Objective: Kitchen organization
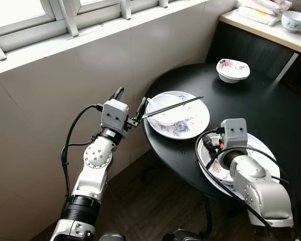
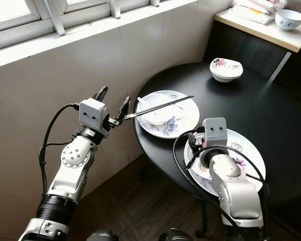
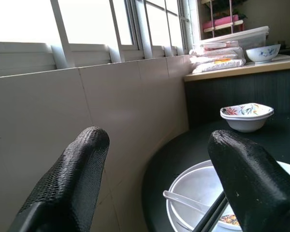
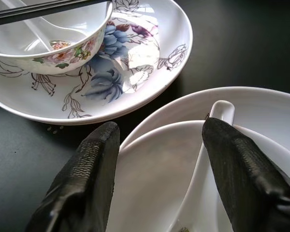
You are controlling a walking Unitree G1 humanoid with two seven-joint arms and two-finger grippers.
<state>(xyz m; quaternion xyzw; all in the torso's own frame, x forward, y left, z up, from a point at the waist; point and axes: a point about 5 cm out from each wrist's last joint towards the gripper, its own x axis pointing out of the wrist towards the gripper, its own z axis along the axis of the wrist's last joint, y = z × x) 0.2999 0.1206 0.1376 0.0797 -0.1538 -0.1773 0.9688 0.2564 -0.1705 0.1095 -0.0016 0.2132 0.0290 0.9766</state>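
The right arm and its wrist camera housing cover much of the near plate at the front of the round black table, so from the head views the bowl on that plate is mostly hidden. The right wrist view shows it: the right gripper hangs just above a white bowl on the plate, fingers spread apart with nothing between them, and a white spoon lies in the bowl between the two pads; the spoon's near end is cut off by the frame. Beyond sits a flowered plate carrying a small flowered bowl with a white spoon inside and black chopsticks laid across its rim, their tips overhanging the table edge toward the left gripper. That gripper is raised beside the table edge near the tiled wall, fingers wide apart and empty. One finger stands close to the chopstick tips; whether it touches them cannot be told. A footed floral dish stands at the table's far side, and a blue-patterned bowl rests on the counter with stacked packets whose contents are unreadable.
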